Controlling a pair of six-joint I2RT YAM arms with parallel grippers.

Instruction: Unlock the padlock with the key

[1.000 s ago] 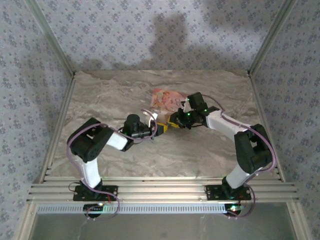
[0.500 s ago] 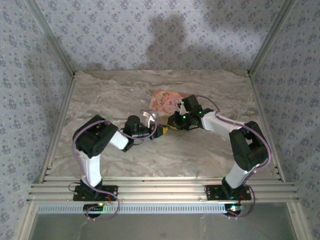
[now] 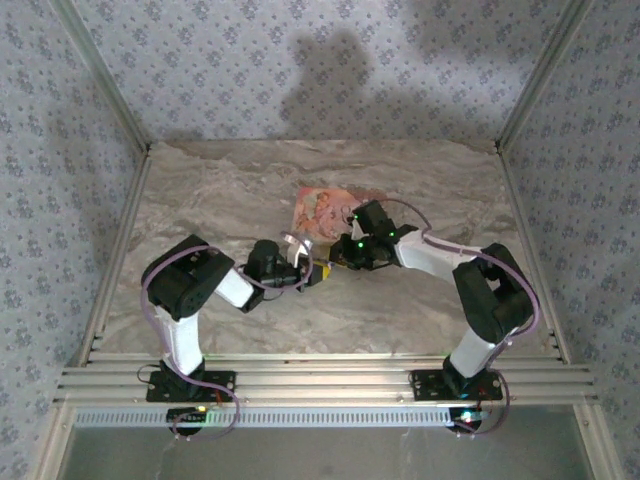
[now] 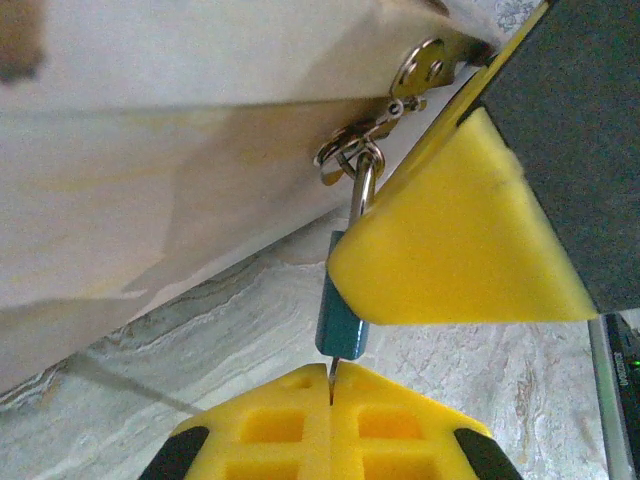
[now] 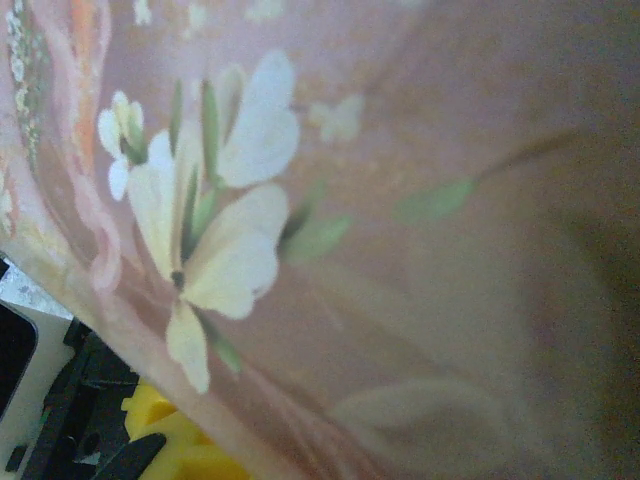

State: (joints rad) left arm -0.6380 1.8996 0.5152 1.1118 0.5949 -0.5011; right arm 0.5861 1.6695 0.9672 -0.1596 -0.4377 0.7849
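In the top view, the left arm [image 3: 183, 300] rises from its base at the lower left, folds at a raised elbow, and sends its forearm rightward and low toward the frame's centre. The right arm [image 3: 492, 300] mirrors it from the lower right, with its forearm angled up and to the left. The left gripper [image 3: 312, 272] and right gripper [image 3: 338, 262] meet nearly tip to tip at centre. In the left wrist view, the left gripper's yellow pads [image 4: 270, 430] press together at the bottom edge, pinching the thin key [image 4: 330, 385]. One yellow right finger [image 4: 450, 260] fills the right side. The right jaws are mostly closed, with a small gap.
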